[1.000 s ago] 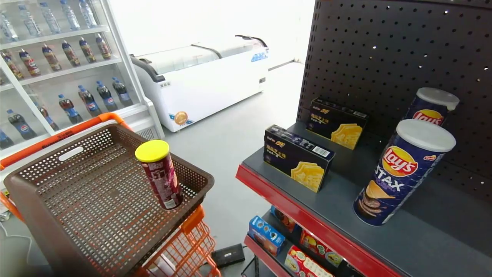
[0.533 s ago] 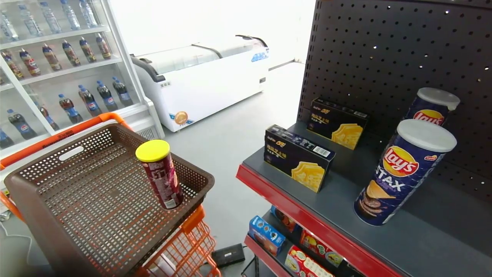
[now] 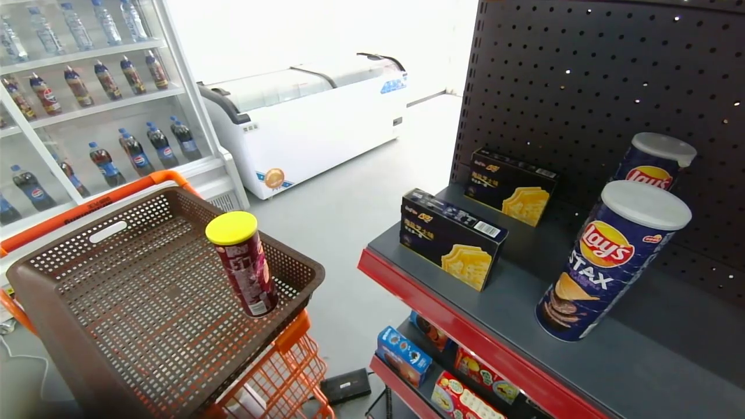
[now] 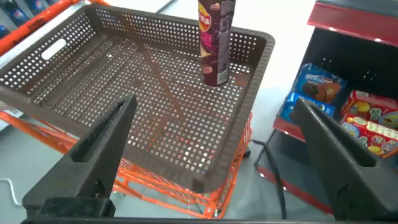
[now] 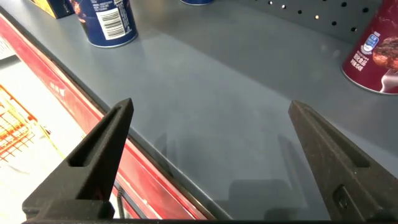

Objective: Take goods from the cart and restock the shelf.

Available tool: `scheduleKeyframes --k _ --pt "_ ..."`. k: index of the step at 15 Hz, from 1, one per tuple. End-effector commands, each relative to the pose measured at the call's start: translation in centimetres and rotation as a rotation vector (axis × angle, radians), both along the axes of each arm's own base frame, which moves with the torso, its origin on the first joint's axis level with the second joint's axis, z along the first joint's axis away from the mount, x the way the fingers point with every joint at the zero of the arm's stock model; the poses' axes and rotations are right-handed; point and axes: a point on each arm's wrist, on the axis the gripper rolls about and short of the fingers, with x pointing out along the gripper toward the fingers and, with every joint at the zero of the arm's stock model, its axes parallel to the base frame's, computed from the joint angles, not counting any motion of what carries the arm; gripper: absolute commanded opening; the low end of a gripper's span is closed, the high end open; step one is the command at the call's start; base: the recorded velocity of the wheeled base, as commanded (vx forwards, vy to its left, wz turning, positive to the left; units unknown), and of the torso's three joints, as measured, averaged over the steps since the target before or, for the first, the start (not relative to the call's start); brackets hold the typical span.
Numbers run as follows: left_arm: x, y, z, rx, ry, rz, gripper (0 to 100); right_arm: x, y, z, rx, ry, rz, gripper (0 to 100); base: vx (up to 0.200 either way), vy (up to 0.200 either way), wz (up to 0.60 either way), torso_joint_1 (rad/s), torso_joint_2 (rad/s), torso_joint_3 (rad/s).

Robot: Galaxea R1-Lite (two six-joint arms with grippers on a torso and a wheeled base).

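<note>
My left gripper hangs over the brown basket with its fingers spread wide and nothing between them. Straight ahead of that gap, at the basket's far wall on the shelf side, stands the can, upright with its long axis vertical. I judge a level approach from the side would suit it. In the left wrist view I see its foot planted on the basket's mesh floor. The head view adds the yellow lid of the can, which rises above the basket's rim. Beyond the basket, my right gripper is also wide open and empty, over the grey shelf. It is well apart from the can, so my left arm is the nearer.
</note>
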Motion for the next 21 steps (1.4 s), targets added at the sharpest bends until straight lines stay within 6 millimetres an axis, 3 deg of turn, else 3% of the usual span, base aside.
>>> scheduleKeyframes --k 1,2,3,6,8,14,21 --pt "9.7 -0.3 3.9 0.039 0.235 0.011 100 0.0 0.0 0.0 -0.001 0.002 0.001 100 0.0 0.0 0.0 0.0 0.0 0.0" --pt "10.5 -0.3 3.8 0.034 0.245 0.018 100 0.0 0.0 0.0 -0.001 0.002 0.0 100 0.0 0.0 0.0 0.0 0.0 0.0" --pt "13.1 -0.3 2.9 0.025 0.264 0.025 100 0.0 0.0 0.0 -0.001 0.002 0.0 100 0.0 0.0 0.0 0.0 0.0 0.0" --pt "18.1 -0.4 1.0 0.029 0.231 0.022 100 0.0 0.0 0.0 -0.001 0.0 0.001 100 0.0 0.0 0.0 0.0 0.0 0.0" --pt "20.3 -1.1 0.0 0.037 0.207 -0.006 100 0.0 0.0 0.0 -0.001 0.0 0.001 100 0.0 0.0 0.0 0.0 0.0 0.0" --pt "24.2 -2.5 -3.2 0.041 0.225 -0.052 100 0.0 0.0 0.0 -0.001 0.002 0.0 100 0.0 0.0 0.0 0.0 0.0 0.0" --pt "27.2 -3.5 -5.9 0.039 0.18 -0.072 100 0.0 0.0 0.0 -0.001 0.0 0.001 100 0.0 0.0 0.0 0.0 0.0 0.0"
